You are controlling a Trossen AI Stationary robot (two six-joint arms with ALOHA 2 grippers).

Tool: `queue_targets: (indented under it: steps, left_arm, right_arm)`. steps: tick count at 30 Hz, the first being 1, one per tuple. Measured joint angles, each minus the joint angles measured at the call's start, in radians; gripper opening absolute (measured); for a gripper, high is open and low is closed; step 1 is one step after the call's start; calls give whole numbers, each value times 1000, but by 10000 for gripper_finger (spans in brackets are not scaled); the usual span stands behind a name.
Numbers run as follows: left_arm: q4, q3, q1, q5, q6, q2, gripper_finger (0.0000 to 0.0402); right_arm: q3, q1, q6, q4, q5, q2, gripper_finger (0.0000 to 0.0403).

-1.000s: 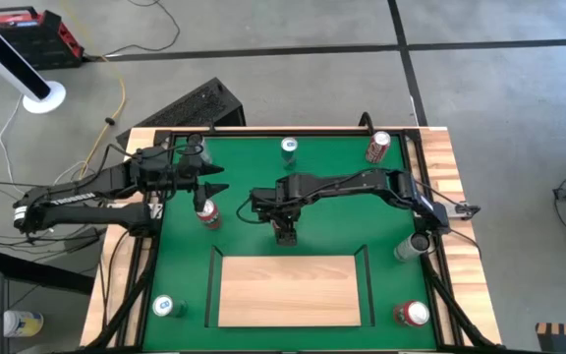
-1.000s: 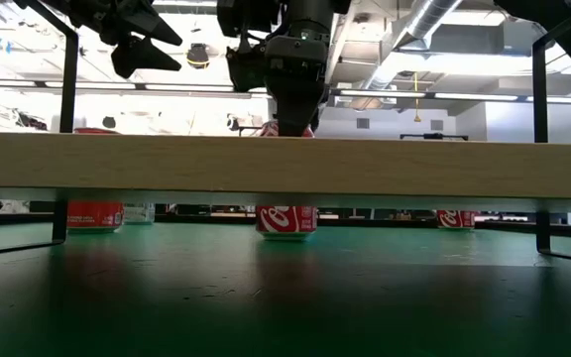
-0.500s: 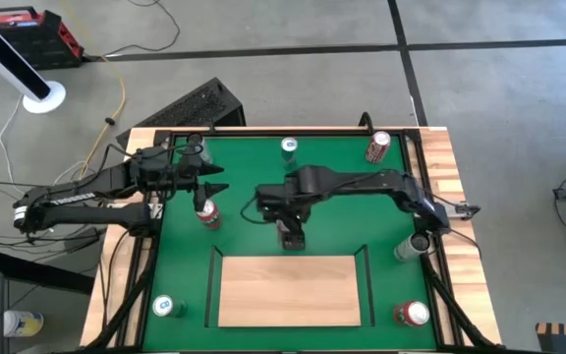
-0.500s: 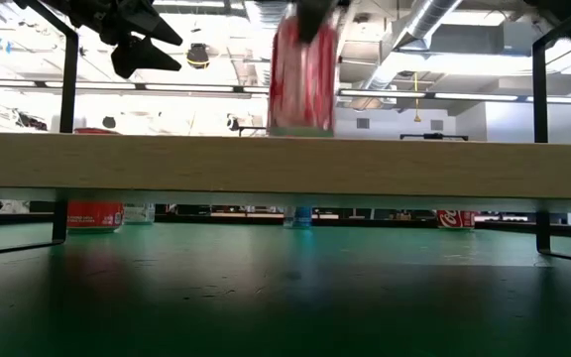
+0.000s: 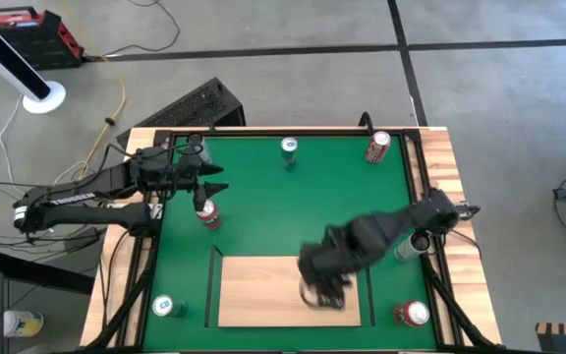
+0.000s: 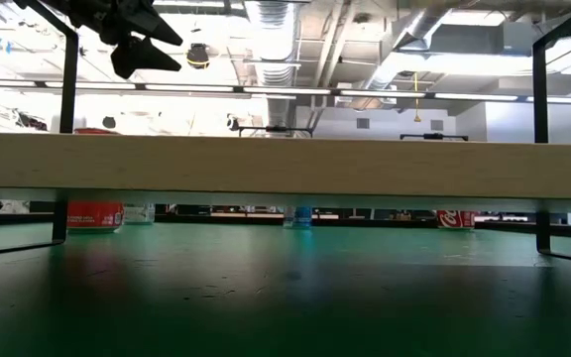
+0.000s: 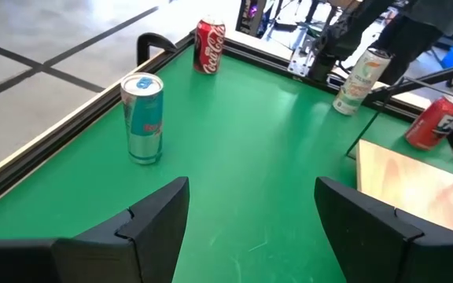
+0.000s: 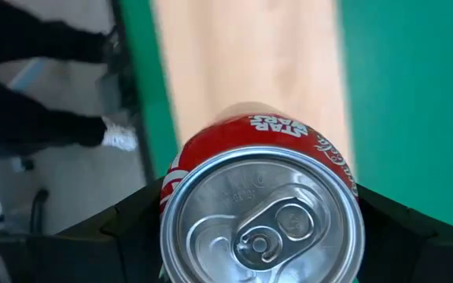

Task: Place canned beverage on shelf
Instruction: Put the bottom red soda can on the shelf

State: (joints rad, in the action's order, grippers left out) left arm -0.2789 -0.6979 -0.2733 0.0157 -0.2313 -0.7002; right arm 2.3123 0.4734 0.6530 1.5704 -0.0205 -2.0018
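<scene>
Right claw blurred lower centre over pale-wood shelf, gripping red Coca-Cola can; left claw open, upper left.

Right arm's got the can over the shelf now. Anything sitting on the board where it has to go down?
Nothing visible does. The right gripper holds the red can above the shelf, toward its right end, and the bare pale board shows no other can on it. The remaining cans stand on the green mat off the shelf. The left gripper waits at the mat's left side.
</scene>
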Motion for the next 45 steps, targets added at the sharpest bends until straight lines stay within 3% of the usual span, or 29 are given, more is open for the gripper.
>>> queue_targets:
  steps: [7,14,25,36,45]
  left_arm:
    - [-6,0,0,29,-21,0,261]
    - [9,0,0,2,-262,0,261]
    - [10,0,63,-110,-271,1,261]
    - [-20,0,174,-46,-267,1,261]
    - [-21,0,230,27,-267,0,261]
  right_arm:
    - [-58,150,0,0,28,0,327]
    - [-204,244,27,-17,80,77,332]
    - [-304,214,84,-166,79,65,332]
    - [-400,187,83,-270,14,65,332]
    - [-474,179,87,-339,20,65,332]
